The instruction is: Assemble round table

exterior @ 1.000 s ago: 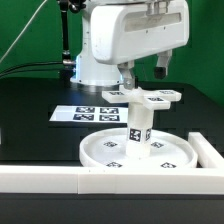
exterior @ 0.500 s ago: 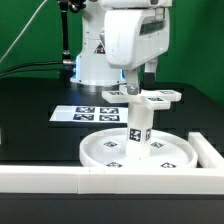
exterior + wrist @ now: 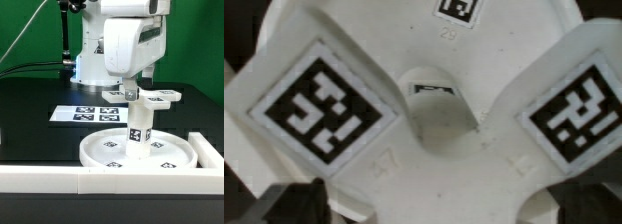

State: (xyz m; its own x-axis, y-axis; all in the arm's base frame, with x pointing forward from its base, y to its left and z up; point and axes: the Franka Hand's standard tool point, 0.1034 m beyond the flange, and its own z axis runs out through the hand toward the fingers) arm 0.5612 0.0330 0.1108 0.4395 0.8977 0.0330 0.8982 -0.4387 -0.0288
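Gripper (image 3: 134,88) sits right over my cross piece (image 3: 148,97); it is not pinching. Moving rightward across the black table (image 3: 30,115): marker board (image 3: 85,113), then post (image 3: 137,127) standing in the round disc (image 3: 100,150) near the front wall (image 3: 60,180). Green curtain behind.

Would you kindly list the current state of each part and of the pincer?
Round disc: flat on the table, rim up.
Post: upright at the disc's centre.
Cross-shaped piece: level on top of the post.
Pincer: at the cross-shaped piece; open.
Marker board: flat on the table.
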